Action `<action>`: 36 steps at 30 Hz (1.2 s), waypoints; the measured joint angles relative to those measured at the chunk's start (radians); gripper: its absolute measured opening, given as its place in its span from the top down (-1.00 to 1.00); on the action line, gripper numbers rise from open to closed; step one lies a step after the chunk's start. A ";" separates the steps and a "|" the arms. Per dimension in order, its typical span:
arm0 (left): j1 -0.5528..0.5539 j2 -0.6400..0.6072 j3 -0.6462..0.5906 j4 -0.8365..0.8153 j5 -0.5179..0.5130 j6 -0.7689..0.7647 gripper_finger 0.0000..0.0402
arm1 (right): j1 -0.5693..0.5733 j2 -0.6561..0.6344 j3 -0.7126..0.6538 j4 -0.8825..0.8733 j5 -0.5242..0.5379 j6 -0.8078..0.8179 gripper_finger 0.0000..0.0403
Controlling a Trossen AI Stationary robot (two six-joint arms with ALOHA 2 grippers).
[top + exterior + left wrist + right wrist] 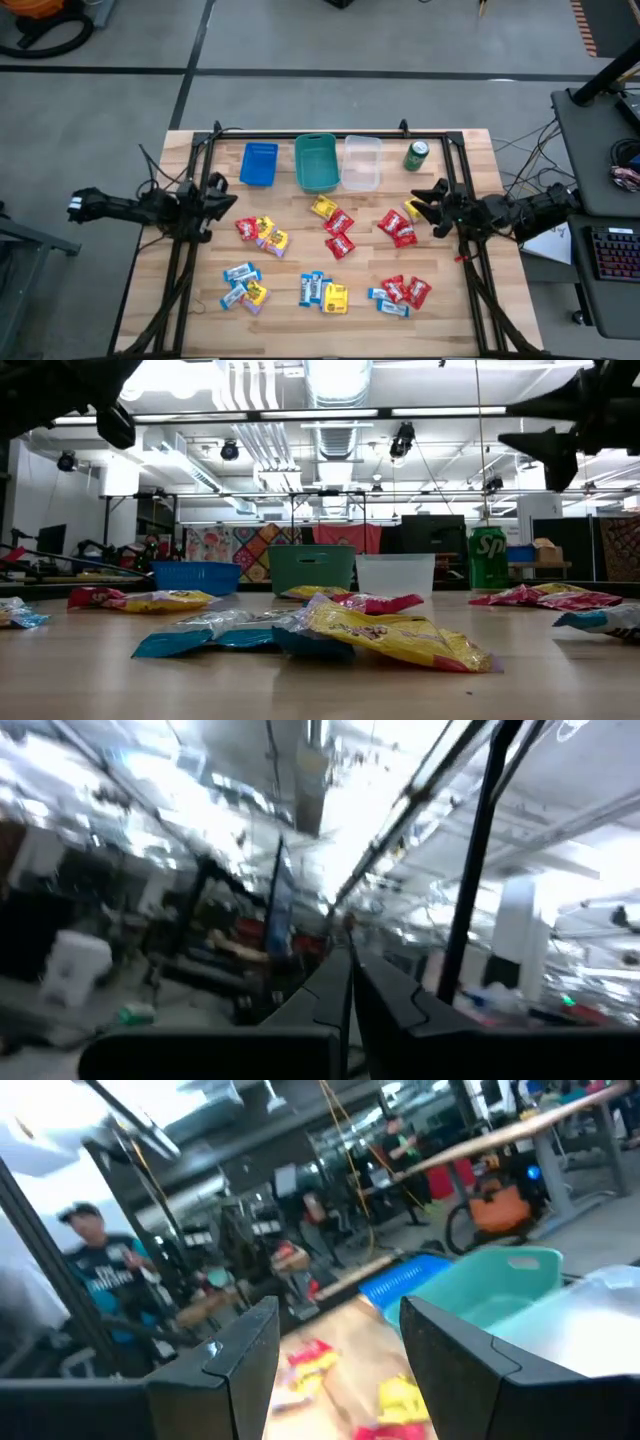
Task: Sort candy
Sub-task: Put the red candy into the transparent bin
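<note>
The candy point(330, 250) lies scattered in small heaps across the lower half of the high view, all on the bare wooden surface point(290, 320). Above it stand the blue bin point(259, 164), teal bin point(316, 162) and clear bin point(361, 162), with a green can point(416, 155) beside them; only the low view shows the can's lettering. The left gripper point(219, 193) hovers at centre left, fingers closed together and empty; the right gripper point(427, 203) hovers at centre right, fingers partly open, holding nothing. Only the right wrist view shows a person point(95, 1275) beyond.

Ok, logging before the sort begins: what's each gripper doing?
Left gripper: shut, holding nothing.
Right gripper: open, empty, beside the candy.
</note>
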 joint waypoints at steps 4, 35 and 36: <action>-0.001 0.100 0.000 0.140 0.000 -0.026 1.00 | -0.001 0.001 0.001 0.009 0.006 0.002 0.00; -0.034 0.824 0.522 -0.313 -0.053 0.035 1.00 | -0.185 0.413 0.136 0.083 0.162 -0.027 0.00; -0.034 0.834 0.542 -0.345 -0.053 0.043 1.00 | -0.198 0.434 0.169 0.020 0.162 -0.026 0.00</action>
